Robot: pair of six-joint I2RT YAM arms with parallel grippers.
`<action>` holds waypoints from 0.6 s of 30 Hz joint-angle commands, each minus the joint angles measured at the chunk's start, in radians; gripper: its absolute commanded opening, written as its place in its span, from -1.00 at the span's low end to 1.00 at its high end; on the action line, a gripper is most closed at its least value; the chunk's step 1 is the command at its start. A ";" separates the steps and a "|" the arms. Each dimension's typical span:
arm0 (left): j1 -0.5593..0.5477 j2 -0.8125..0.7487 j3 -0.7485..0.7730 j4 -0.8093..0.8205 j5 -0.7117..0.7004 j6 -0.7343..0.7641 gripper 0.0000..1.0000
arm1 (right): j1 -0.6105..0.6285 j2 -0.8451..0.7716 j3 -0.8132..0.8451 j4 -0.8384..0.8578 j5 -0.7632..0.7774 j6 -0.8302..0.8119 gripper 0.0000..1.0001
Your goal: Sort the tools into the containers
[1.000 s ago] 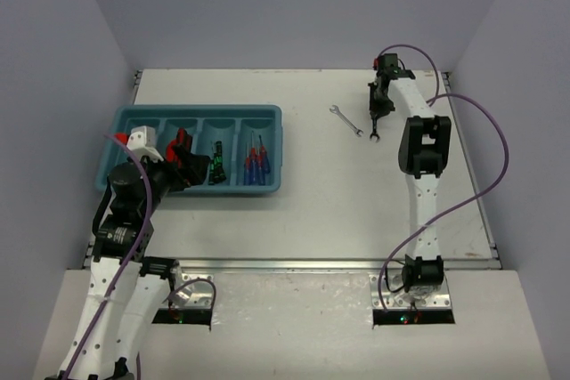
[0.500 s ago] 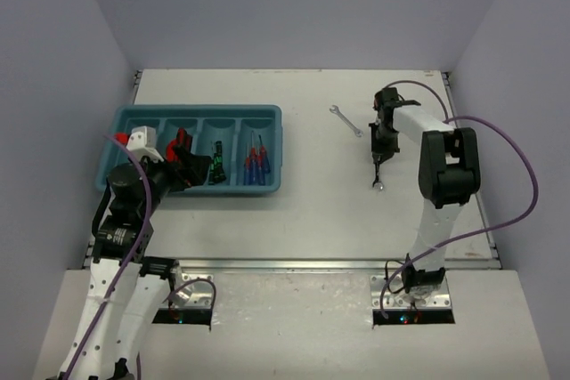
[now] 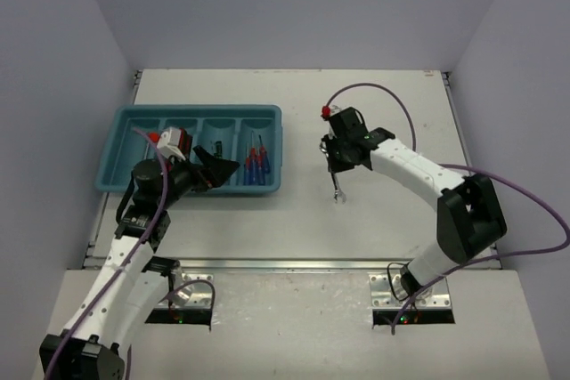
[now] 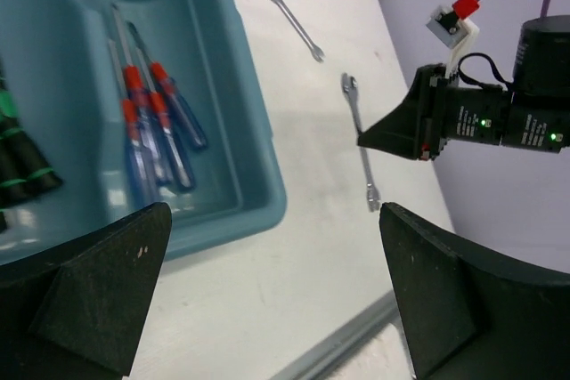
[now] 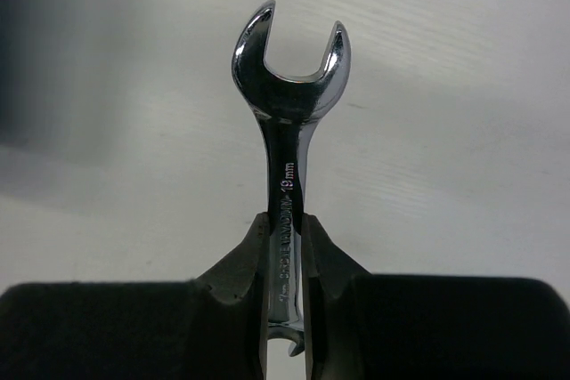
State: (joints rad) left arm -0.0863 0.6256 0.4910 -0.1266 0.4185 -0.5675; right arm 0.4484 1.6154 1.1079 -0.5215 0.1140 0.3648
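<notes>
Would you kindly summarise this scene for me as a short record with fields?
right tool: shut on a silver wrench, gripped by its shank, open end pointing away
left tool: open, empty, over the teal tray
second wrench: lying flat on the table, outside the tray
blue/red screwdrivers: in the tray's rightmost compartment
black-and-green screwdrivers: in the compartment just left of that one
</notes>
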 commanded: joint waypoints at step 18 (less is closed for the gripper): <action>-0.486 0.342 -0.058 0.619 -0.353 -0.353 0.44 | 0.464 -0.264 -0.053 0.377 -0.076 0.062 -1.00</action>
State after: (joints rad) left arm -0.5493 0.9340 0.4042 0.4041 0.1449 -0.9001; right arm 0.8826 1.4097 1.0508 -0.2565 0.0248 0.4138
